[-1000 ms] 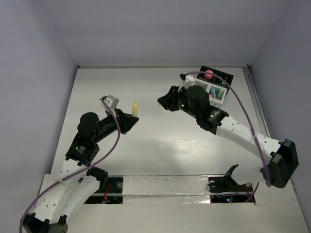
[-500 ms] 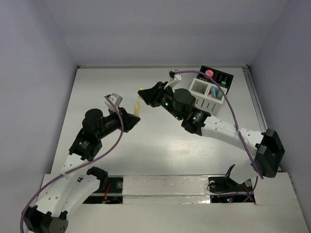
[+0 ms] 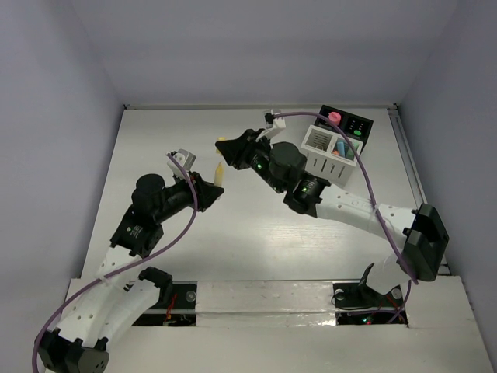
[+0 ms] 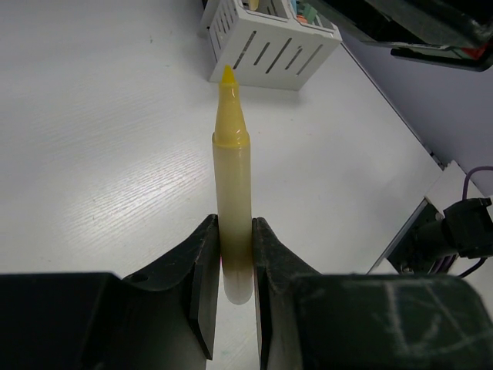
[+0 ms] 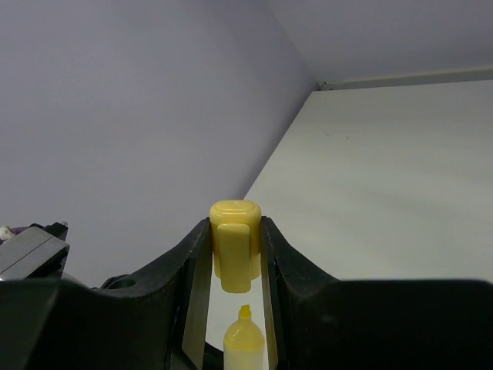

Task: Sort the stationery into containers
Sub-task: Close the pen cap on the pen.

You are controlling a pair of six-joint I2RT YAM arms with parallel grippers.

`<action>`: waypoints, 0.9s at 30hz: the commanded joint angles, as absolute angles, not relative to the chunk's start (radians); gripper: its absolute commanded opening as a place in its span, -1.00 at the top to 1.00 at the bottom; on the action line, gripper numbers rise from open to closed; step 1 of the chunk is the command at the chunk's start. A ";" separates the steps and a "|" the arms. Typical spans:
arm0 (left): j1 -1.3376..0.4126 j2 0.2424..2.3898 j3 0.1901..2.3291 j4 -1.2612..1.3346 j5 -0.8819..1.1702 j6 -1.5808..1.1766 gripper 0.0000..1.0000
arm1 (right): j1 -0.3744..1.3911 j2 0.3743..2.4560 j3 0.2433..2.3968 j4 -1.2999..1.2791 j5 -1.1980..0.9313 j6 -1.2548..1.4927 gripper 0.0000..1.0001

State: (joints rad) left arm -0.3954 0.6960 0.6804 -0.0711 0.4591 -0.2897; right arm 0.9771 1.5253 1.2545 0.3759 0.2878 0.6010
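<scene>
My left gripper [image 3: 208,189] [image 4: 233,231] is shut on the lower barrel of a pastel yellow pen [image 3: 220,172] [image 4: 233,173]. The pen is uncapped, with its tip pointing away from the fingers. My right gripper [image 3: 226,147] [image 5: 235,235] is shut on a yellow cap [image 5: 235,245] [image 3: 224,142] and hangs just beyond the pen's tip [image 5: 245,338], apart from it and roughly in line. The containers stand at the back right: a white slatted box [image 3: 326,148] [image 4: 269,42] with pens in it, joined to a black box [image 3: 354,125]. A pink-capped bottle [image 3: 334,118] stands in the black box.
The right arm's purple cable [image 3: 365,179] arcs over the containers. A raised rail [image 3: 408,155] runs along the table's right edge. The arm bases sit at the near edge [image 3: 256,299].
My right arm has swung left, away from the containers, and brought the yellow cap to the pen's tip. The left arm has shifted slightly, still holding the pen.
</scene>
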 commanded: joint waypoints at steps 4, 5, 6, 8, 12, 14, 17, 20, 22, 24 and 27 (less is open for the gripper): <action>-0.391 0.664 0.695 -0.026 0.430 -0.282 1.00 | 0.997 1.536 1.292 0.405 0.350 0.571 0.76; -0.391 0.661 0.695 -0.026 0.423 -0.281 1.00 | 1.006 1.539 1.293 0.397 0.353 0.571 0.76; -0.391 0.661 0.695 -0.026 0.423 -0.281 1.00 | 1.006 1.542 1.295 0.390 0.357 0.569 0.76; -0.391 0.661 0.696 -0.026 0.419 -0.281 1.00 | 1.015 1.546 1.298 0.385 0.359 0.568 0.75; -0.391 0.661 0.698 -0.028 0.410 -0.279 1.00 | 1.025 1.557 1.302 0.376 0.364 0.565 0.75; -0.391 0.661 0.698 -0.028 0.408 -0.279 1.00 | 1.037 1.563 1.305 0.373 0.368 0.561 0.75; -0.391 0.657 0.699 -0.029 0.397 -0.278 1.00 | 1.057 1.568 1.301 0.379 0.377 0.560 0.76; -0.391 0.647 0.699 -0.031 0.388 -0.278 1.00 | 1.068 1.563 1.289 0.380 0.396 0.554 0.75; -0.391 0.644 0.699 -0.031 0.382 -0.278 1.00 | 1.068 1.560 1.279 0.382 0.399 0.555 0.76; -0.391 0.640 0.699 -0.031 0.376 -0.278 1.00 | 1.077 1.557 1.273 0.382 0.402 0.557 0.76; -0.391 0.643 0.699 -0.035 0.373 -0.276 1.00 | 1.077 1.546 1.258 0.391 0.407 0.558 0.76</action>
